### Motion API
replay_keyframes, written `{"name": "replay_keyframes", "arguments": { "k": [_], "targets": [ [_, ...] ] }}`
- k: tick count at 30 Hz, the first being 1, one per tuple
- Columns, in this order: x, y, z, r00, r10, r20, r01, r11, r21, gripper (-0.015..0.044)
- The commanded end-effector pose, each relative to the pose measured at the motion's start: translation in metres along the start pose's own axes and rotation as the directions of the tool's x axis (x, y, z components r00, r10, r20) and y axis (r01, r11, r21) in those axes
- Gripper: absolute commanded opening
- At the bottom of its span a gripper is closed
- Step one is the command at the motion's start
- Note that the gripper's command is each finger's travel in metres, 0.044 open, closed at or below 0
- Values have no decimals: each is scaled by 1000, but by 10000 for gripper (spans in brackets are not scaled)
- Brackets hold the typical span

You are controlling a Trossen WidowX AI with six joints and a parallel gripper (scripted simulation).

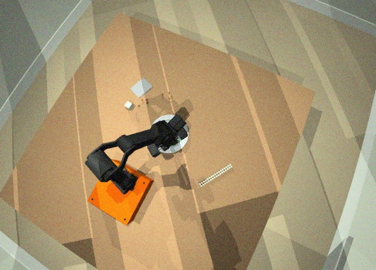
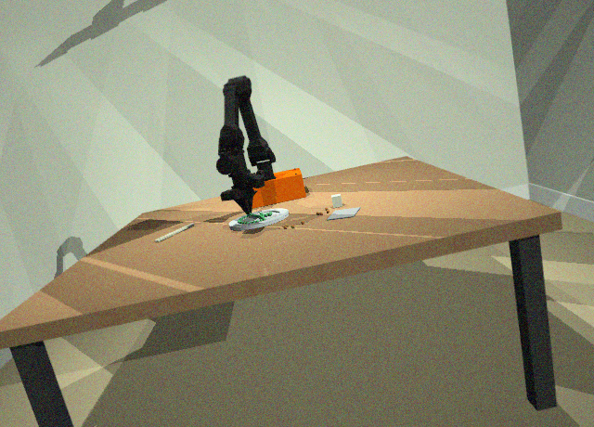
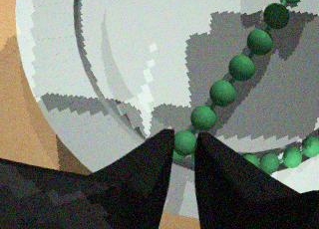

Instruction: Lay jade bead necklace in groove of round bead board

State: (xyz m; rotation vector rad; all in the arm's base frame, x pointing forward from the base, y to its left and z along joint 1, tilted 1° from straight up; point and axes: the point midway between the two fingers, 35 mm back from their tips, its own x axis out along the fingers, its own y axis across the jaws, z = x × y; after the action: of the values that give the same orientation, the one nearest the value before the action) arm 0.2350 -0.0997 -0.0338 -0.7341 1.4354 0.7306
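The jade bead necklace [image 1: 180,139] [image 2: 263,215] [image 3: 222,93] lies on the round white bead board [image 1: 183,146] [image 2: 234,226] [image 3: 50,55]. In the wrist view one strand runs from my fingertips up and right across the inside of the board. Another strand curves away at lower right, near the groove line. My gripper [image 2: 250,213] [image 3: 183,141] is low over the board's edge region and shut on a bead of the necklace. The groove's left arc shows no beads. The arm hides much of the board in the top view.
A double row of pale beads [image 1: 215,175] [image 2: 174,232] lies on the table to one side. On the other side are a grey flat tile [image 1: 141,87] [image 2: 343,213], a white cube [image 1: 128,105] [image 2: 336,200] and several small brown beads. The arm stands on an orange base [image 1: 121,208] [image 2: 288,187].
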Motion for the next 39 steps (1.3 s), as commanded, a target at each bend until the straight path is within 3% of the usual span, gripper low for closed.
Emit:
{"name": "replay_keyframes", "arguments": {
  "k": [1, 31, 39],
  "targets": [
    [-1, 8, -2, 1000, -4, -1, 4, 1000, -5, 0],
    [7, 13, -3, 1000, -3, -1, 3, 1000, -5, 0],
    [4, 10, -3, 1000, -16, 0, 16, 1000, 0, 210]
  ]
}}
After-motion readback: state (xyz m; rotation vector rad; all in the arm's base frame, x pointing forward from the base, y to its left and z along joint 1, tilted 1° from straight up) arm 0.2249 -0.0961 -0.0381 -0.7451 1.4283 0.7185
